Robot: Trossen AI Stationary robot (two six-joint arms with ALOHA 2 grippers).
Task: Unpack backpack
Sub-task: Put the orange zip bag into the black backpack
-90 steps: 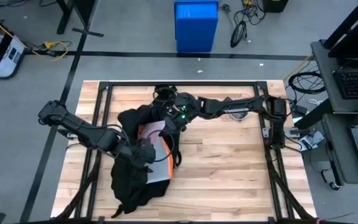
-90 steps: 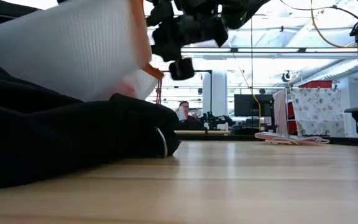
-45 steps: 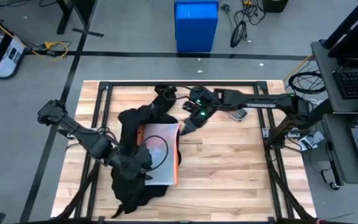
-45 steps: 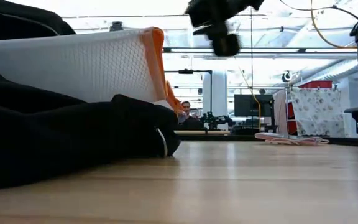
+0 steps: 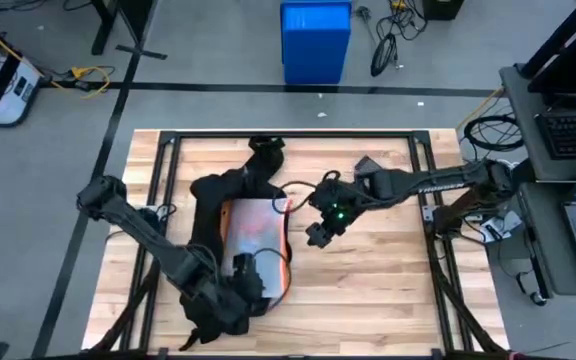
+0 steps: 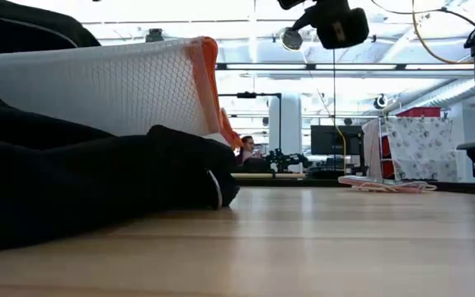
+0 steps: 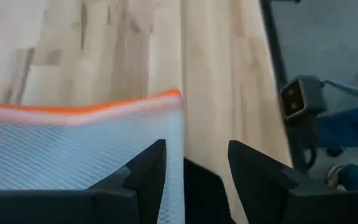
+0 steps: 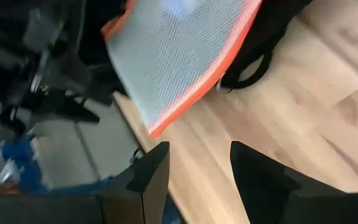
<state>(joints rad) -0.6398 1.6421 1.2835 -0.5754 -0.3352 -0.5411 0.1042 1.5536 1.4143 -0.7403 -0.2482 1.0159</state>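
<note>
The black backpack (image 5: pixel 208 200) lies slumped on the table's left half. A white mesh pouch with orange trim (image 5: pixel 256 232) rests flat on top of it, its orange edge (image 6: pixel 204 74) toward the right. My left gripper (image 5: pixel 240 290) is open at the pouch's near end, above the pouch's corner (image 7: pixel 166 118) and black fabric (image 7: pixel 201 186). My right gripper (image 5: pixel 320 232) hangs open above bare wood, just right of the pouch, with nothing between its fingers (image 8: pixel 148 180). My left gripper stands with one finger (image 7: pixel 148 174) over the pouch's mesh near its corner and black backpack fabric in the gap. I cannot tell whether the fingers touch either.
A black frame (image 5: pixel 288 135) runs round the wooden tabletop. A small grey thing (image 5: pixel 368 165) lies near the far edge, under the right arm. The table's right half (image 5: pixel 368 290) is bare wood. A blue bin (image 5: pixel 315 40) stands on the floor beyond.
The pouch, tilted up at my right gripper a second ago, has come down flat on the backpack. My right gripper has gone away from it, toward the table's right and near edges. My left gripper has gone toward the near edge along the backpack.
</note>
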